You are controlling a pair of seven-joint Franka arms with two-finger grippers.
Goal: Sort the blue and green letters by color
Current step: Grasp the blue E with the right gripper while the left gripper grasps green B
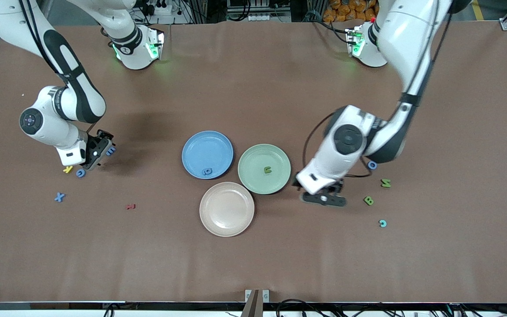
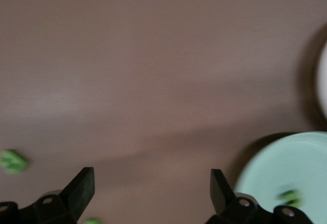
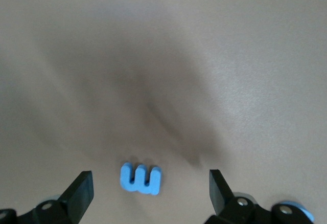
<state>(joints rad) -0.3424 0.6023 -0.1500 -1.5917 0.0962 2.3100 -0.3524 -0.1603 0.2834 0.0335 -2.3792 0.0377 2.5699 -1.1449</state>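
Observation:
My right gripper (image 1: 98,152) is open and low over the table at the right arm's end. A blue letter E (image 1: 111,150) lies beside it, and in the right wrist view (image 3: 141,178) it lies between the open fingers (image 3: 82,189). A blue G (image 1: 80,173) and a blue X (image 1: 59,197) lie nearer the front camera. My left gripper (image 1: 324,198) is open and empty (image 2: 152,188) beside the green plate (image 1: 258,156). A green B (image 1: 368,200), a green N (image 1: 385,183), a blue O (image 1: 372,165) and a teal C (image 1: 382,223) lie around it.
The blue plate (image 1: 205,147) holds one blue letter (image 1: 208,171). The green plate holds one green letter (image 1: 268,170). A beige plate (image 1: 226,208) lies nearer the front camera. A yellow letter (image 1: 67,169) and a dark red letter (image 1: 130,206) lie at the right arm's end.

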